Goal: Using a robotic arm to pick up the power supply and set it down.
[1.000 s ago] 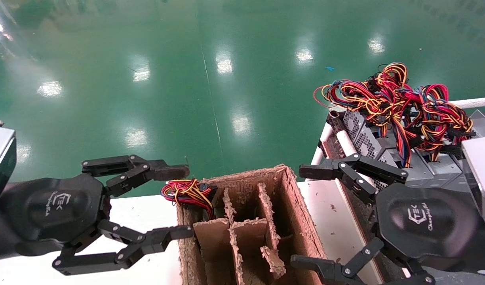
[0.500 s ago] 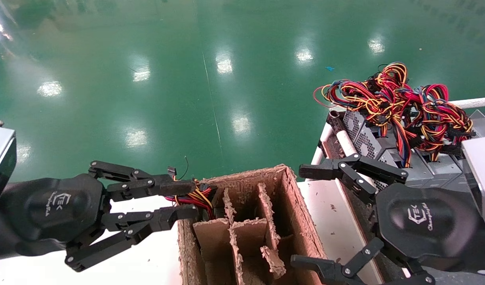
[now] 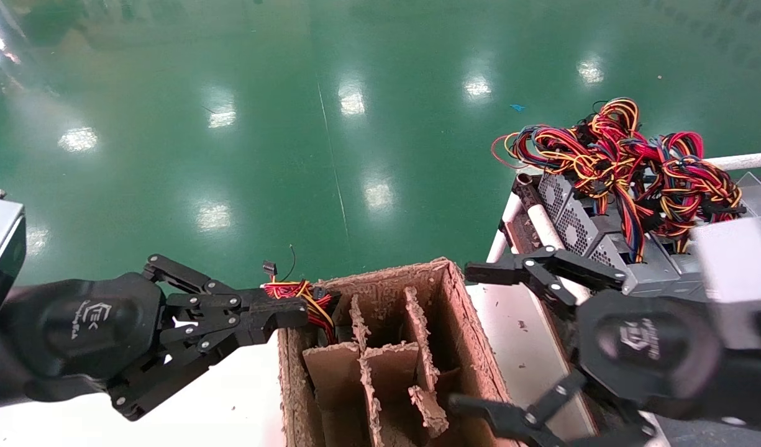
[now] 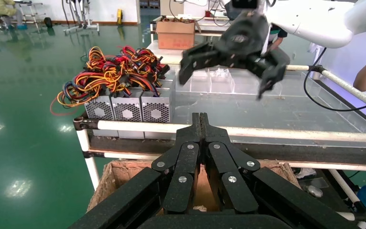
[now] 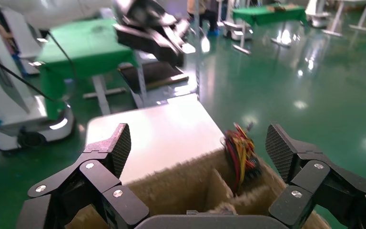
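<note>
Only the small looped bundle of red and yellow wires [image 3: 304, 297] of the power supply shows. It sticks up from the far left compartment of the cardboard box [image 3: 458, 310], and the grey body is hidden inside. My left gripper [image 3: 291, 310] is shut right at that bundle, by the box's far left corner; in the left wrist view its fingers [image 4: 199, 125] are pressed together with nothing between them. My right gripper [image 3: 470, 338] hangs wide open over the box's right wall. The right wrist view shows the bundle [image 5: 240, 151] ahead, between the open fingers.
The box's cardboard dividers [image 3: 380, 360] form narrow compartments. It stands on a white table [image 3: 231, 385]. At the right a tube-frame rack [image 3: 545, 225] holds like grey boxes [image 3: 573, 217] under one big wire heap [image 3: 616, 155]. Green floor lies beyond.
My left gripper went from wide open to shut, its fingers coming together at the wire bundle. The right gripper shifted slightly left and is blurred with motion.
</note>
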Motion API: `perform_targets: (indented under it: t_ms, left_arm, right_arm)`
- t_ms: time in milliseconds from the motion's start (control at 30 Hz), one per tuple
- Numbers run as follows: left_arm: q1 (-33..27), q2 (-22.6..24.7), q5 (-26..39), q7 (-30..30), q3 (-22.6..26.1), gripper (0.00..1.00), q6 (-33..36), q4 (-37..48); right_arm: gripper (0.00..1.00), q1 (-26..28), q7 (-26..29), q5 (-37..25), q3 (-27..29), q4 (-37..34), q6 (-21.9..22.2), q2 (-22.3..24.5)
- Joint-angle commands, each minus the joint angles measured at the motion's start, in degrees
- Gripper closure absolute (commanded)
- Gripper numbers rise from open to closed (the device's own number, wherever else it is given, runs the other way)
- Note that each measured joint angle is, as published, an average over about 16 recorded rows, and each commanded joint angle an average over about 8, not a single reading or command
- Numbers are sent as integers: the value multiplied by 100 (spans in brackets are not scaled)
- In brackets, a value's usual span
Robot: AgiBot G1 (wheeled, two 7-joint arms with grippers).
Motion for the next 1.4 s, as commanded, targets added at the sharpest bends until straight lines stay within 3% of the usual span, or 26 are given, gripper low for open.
perform_targets:
  t_ms: [33,233,267,367,400,633,667,933,1400]
  left_arm:
    - [0,0,0,0,0,81,0,0]
    - [0,0,0,0,0,6,0,0]
    - [0,0,0,0,0,0,0,0]
    - [0,0,0,0,0,0,0,0]
    - [0,0,0,0,1,0,0,0]
    - [0,0,0,0,1,0,0,0]
    - [0,0,0,0,1,0,0,0]
    - [0,0,-1,1,1,0,0,0]
    - [-1,0,-1,1,2,0,0,0]
  right_arm:
    - [0,-2,-7,-117,-40,14,87,-29]
    - [0,164,117,-825,-367,12,606,-425]
    - [0,205,147,-954,-438,-2,689,-520]
    - [0,341,236,-1370,-688,-75,929,-872]
    - [8,390,266,-1515,-781,-118,1003,-1006]
    - [95,650,301,-2465,-1360,-583,1603,-2009]
    - [100,655,279,-2586,-1419,-631,1719,-2136]
    - [100,520,303,-3178,-1634,-689,2580,-2758]
    - [100,494,614,-3498,-1795,-914,3037,-3161]
